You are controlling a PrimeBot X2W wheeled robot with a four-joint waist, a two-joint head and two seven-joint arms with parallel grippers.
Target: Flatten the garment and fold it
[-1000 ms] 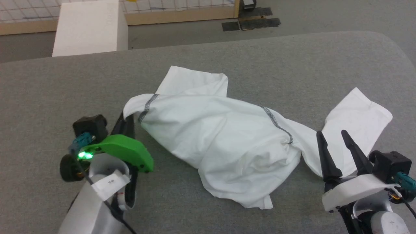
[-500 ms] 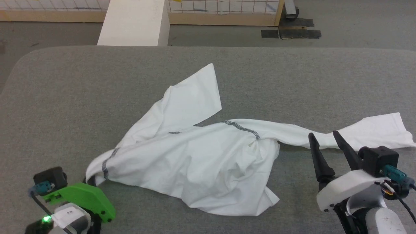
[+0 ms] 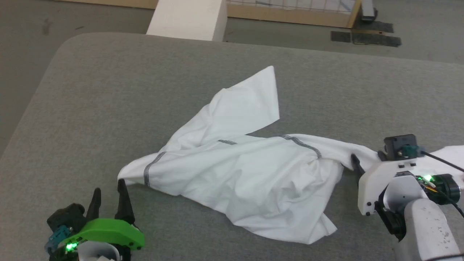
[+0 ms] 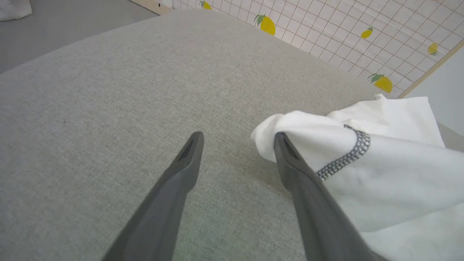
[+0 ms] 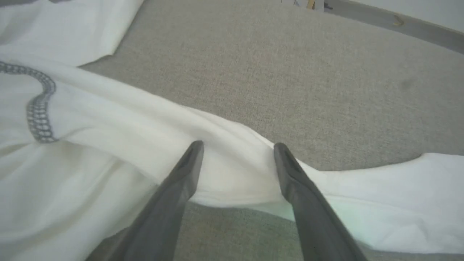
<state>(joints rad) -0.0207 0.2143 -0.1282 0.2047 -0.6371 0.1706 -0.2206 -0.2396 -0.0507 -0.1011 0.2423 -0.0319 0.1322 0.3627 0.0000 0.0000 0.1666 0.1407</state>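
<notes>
Garment (image 3: 232,170): white shirt of thin, soft cloth, lying crumpled on the surface. The body is bunched in loose creases and shallow folds, not flat.
Garment stitching (image 3: 150,170): grey zigzag seam lines. One band crosses the end nearest the left claw, and another curves over the shoulder on the right claw's side.
Far sleeve (image 3: 250,98): broad, fairly smooth panel fanning out from the garment's body toward the far side, ending in a straight hem.
Twisted sleeve (image 3: 337,150): drawn into a narrow, rope-like band running from the garment's shoulder seam toward the right claw.
Surface (image 3: 108,90): matt grey cover of fine woven texture with a rounded corner. It carries the whole garment.
Left claw (image 3: 108,185): just beside the garment's stitched end. Its two long, dark, tapered fingers (image 4: 174,188) are spread wide, with bare surface between them and nothing held. In the left wrist view one fingertip overlaps a rounded fold of cloth; contact cannot be told.
Right claw (image 5: 238,145): at the garment's twisted sleeve. The fingers stand wide apart with their tips over a soft ridge of cloth. No cloth is pinched, and whether the tips touch it cannot be told.
Green cover (image 3: 105,232): glossy moulded shell behind the left claw, on the near side of the garment.
White housing (image 3: 377,181): smooth moulded shell behind the right claw, beside the garment's twisted sleeve.
Box (image 3: 188,16): rigid, white, flat-faced block beyond the garment, past the surface's far edge.
Grid panel (image 4: 326,32): wood-framed white grid printed with yellow lemons, beyond the garment.
</notes>
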